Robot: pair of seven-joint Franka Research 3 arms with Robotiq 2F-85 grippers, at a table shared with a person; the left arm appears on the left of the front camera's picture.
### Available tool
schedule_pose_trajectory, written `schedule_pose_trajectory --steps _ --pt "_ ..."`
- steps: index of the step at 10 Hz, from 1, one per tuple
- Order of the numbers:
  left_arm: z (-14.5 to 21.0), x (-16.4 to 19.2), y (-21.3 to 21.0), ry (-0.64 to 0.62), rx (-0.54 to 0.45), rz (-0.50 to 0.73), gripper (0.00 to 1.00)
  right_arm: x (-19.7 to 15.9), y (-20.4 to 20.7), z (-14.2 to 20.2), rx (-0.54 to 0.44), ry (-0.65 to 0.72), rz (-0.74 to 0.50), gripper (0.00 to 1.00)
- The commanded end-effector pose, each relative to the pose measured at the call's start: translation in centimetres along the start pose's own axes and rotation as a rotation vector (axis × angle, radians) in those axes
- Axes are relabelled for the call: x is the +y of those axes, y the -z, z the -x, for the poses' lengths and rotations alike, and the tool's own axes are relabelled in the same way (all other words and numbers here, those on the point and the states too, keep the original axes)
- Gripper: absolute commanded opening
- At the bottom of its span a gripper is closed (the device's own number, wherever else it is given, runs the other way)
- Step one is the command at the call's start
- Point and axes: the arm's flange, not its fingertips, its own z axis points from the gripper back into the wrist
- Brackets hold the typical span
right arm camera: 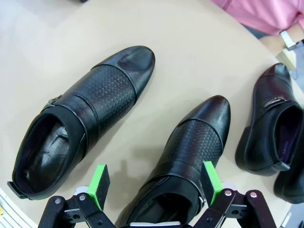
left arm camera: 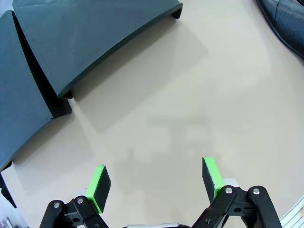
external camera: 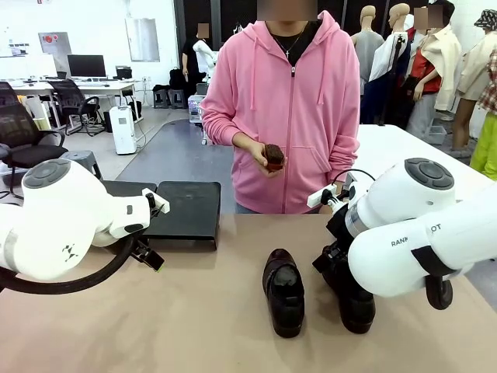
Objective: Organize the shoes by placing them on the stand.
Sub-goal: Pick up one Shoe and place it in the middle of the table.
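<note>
Right pincer point(right arm camera: 155, 184): spread wide, pinching nothing. Its green pads sit at 7 and 5 o'clock in the right wrist view, one on each side of the near shoe point(right arm camera: 194, 142) at the collar. Whether the pads touch the leather cannot be told.

Governing relation: the near shoe's long axis runs from heel at 7 o'clock to toe at 1 o'clock, slightly off the line straight ahead of the fingers. The pads therefore face the shoe's two flanks across its narrow width. In my judgement this suits a sideways clamp, with a small wrist roll to square up.

Other shoes, all on the table point(external camera: 194, 326):
- The second shoe point(right arm camera: 85, 118) lies at 10 o'clock of the pincer, roughly parallel and apart from the near shoe.
- The third shoe point(right arm camera: 268, 128) lies at 2 o'clock.
- Part of a fourth shoe point(right arm camera: 290, 185) shows at 3 o'clock, just beside the third.

Stand point(external camera: 186, 208): at the table's far left, carrying no shoes.

Left pincer point(left arm camera: 154, 183): spread, holding nothing, over bare table. The stand's panels lie at 10 to 12 o'clock in its view.

Finding: the right arm is nearer the shoes and the left arm is nearer the stand. Carrying a shoe to the stand means moving it across the table toward 10 o'clock.
</note>
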Motion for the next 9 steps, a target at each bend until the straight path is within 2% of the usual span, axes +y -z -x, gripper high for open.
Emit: schedule_pose_trajectory --steps 1,3,4,6,8,9 --pt "0.0 0.0 0.0 0.000 0.000 0.000 1.00 0.0 0.0 0.0 0.000 0.001 0.000 1.00" --pt "0.0 0.0 0.0 0.000 0.000 0.000 1.00 0.0 0.0 0.0 0.000 0.000 0.000 1.00" --pt "0.2 0.0 -3.9 0.034 -0.041 0.036 1.00 -0.4 -4.2 0.0 0.069 0.020 -0.094 1.00" --pt "0.9 0.6 -12.7 -0.047 -0.041 0.118 1.00 -0.7 -13.2 0.6 0.109 0.167 -0.087 1.00" --pt "4.6 2.3 -19.2 0.038 -0.075 0.224 1.00 -3.3 -22.1 4.1 0.016 0.238 -0.174 1.00" --pt "6.9 3.6 -21.5 0.056 -0.090 0.252 1.00 -5.1 -25.2 6.1 -0.014 0.270 -0.245 1.00"
